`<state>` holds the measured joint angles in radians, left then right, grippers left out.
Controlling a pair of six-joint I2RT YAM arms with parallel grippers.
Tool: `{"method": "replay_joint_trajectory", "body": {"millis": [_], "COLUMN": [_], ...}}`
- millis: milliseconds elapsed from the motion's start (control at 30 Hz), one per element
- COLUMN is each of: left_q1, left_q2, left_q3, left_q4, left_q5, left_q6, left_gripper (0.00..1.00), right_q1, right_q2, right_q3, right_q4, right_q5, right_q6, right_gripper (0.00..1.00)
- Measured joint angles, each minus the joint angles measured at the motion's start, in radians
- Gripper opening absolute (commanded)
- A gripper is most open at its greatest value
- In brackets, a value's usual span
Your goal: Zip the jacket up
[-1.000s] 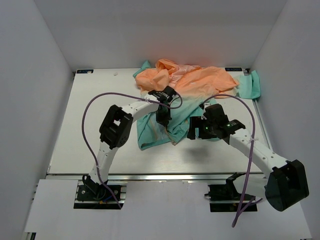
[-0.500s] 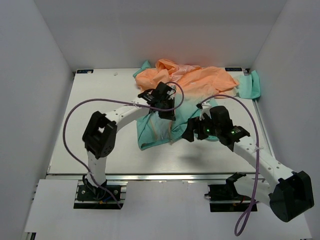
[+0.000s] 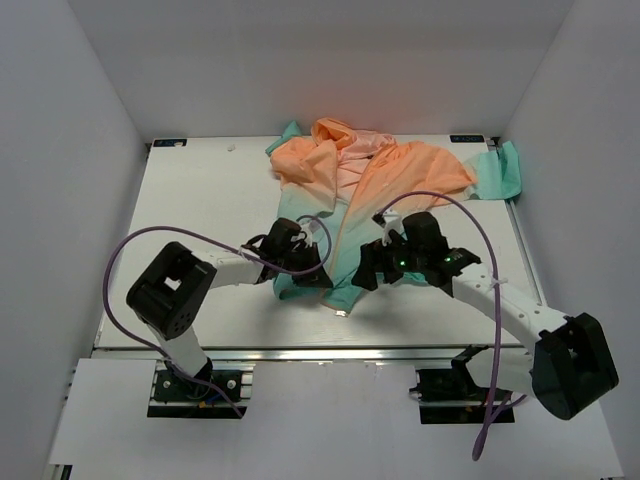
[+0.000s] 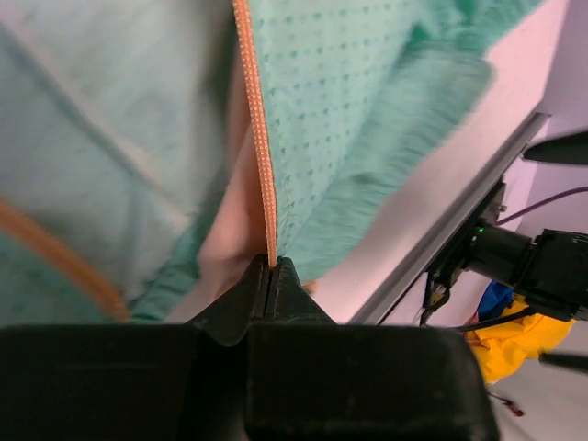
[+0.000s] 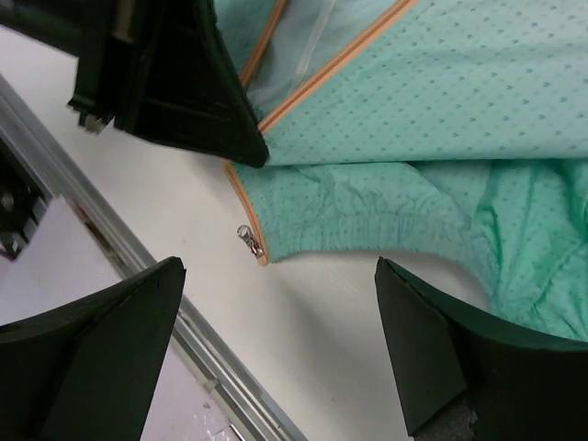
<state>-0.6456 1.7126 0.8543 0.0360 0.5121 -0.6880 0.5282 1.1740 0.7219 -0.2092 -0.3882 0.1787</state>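
Left tool (image 4: pixel 272 268) drawn nearer, clenched on orange zipper (image 4: pixel 258 138) of jacket (image 3: pixel 400 170), right tool (image 5: pixel 276 294) spread wide.

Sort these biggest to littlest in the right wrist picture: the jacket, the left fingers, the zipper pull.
1. jacket, covers the most.
2. left fingers, cut off at the edge.
3. zipper pull, tiniest.

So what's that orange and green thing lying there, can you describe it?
A thin jacket, peach-orange at the far end fading to dotted teal at the hem, lies open and rumpled on the white table. Its orange zipper tape is unzipped; a small metal pull sits at the hem corner. The left gripper pinches that tape.
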Motion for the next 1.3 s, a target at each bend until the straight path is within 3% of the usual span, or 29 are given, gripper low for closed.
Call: {"method": "replay_joint_trajectory", "body": {"millis": [100,400,567,700,900,1300], "left_q1": [0.014,0.014,0.021,0.029,0.043,0.049], "left_q2": [-0.008,-0.059,-0.057,-0.046,-0.010,0.009], "left_q3": [-0.083,-0.080,-0.046,-0.014,0.004,0.005], "left_q4": [0.040,0.040,-0.002,-0.014,-0.021,-0.026], "left_q5": [-0.008,-0.111,-0.162,-0.174,-0.175,-0.171], "left_q6": [-0.037,-0.056,-0.026,-0.004,0.015,0.018], "left_gripper": [0.00,0.00,0.00,0.00,0.00,0.00], "right_q1": [0.076,0.250,0.266,0.273,0.311,0.388], "right_q2": [0.030,0.161,0.254,0.314,0.337,0.374], "right_q3": [0.000,0.043,0.089,0.126,0.132,0.132], "right_q4": [0.000,-0.059,-0.080,-0.081,-0.079,-0.039], "right_q5": [0.010,0.080,0.124,0.149,0.193,0.357], "right_q6": [-0.025,-0.151,-0.199,-0.217,-0.216,-0.099], "right_gripper": [0.89,0.89,0.85,0.74,0.67,0.67]}}
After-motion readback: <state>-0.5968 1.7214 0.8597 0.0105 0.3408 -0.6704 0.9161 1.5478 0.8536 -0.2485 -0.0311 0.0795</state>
